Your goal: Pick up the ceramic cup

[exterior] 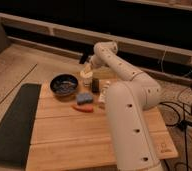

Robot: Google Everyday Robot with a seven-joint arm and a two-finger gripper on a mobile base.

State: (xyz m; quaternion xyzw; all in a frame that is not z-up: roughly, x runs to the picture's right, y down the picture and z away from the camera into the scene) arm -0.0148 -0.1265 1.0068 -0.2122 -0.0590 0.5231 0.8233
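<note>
The ceramic cup (86, 75) is small and cream-white with a tan rim. It stands upright at the far side of the wooden table (64, 140), right of the dark round bowl (64, 84). My gripper (85, 62) hangs right above the cup, at or just over its rim. The arm (120, 70) reaches to it from the right. The cup still stands on the table.
A blue item (83, 97) and a red-orange item (83, 107) lie just in front of the cup. A small dark object (95, 86) and a slim white bottle-like item (103, 95) are to its right. A black mat (11, 125) lies on the floor to the table's left.
</note>
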